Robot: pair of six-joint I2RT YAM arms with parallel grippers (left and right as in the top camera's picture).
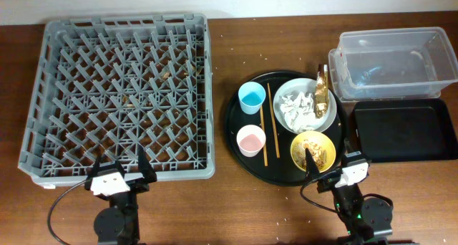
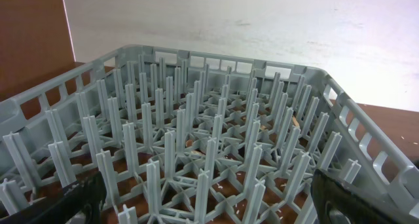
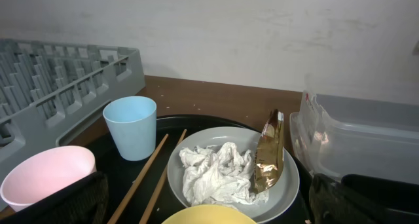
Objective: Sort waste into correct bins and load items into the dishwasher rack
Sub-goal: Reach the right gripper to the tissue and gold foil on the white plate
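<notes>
The grey dishwasher rack [image 1: 122, 94] fills the left of the table; its pegs [image 2: 209, 139] fill the left wrist view. A round black tray [image 1: 236, 134] holds a grey plate [image 1: 329, 119] with crumpled white paper [image 1: 297, 105] and a gold-brown wrapper [image 1: 321, 87], a yellow bowl [image 1: 313, 150] of brown food scraps, a light-blue cup [image 1: 252, 97], a pink cup [image 1: 251, 140] and chopsticks [image 1: 263, 127]. The clear tub [image 1: 393, 62] and flat black tray [image 1: 401, 130] sit at right. My left gripper [image 1: 118, 175] is open at the rack's near edge. My right gripper [image 1: 335, 166] is open, one finger over the bowl.
In the right wrist view the plate [image 3: 288, 185], paper [image 3: 219, 171], wrapper [image 3: 267, 155], blue cup [image 3: 132, 126], pink cup [image 3: 42, 175], chopsticks [image 3: 147, 175] and clear tub [image 3: 366, 135] lie ahead. Crumbs dot the rack floor and the wooden table [image 1: 236, 202].
</notes>
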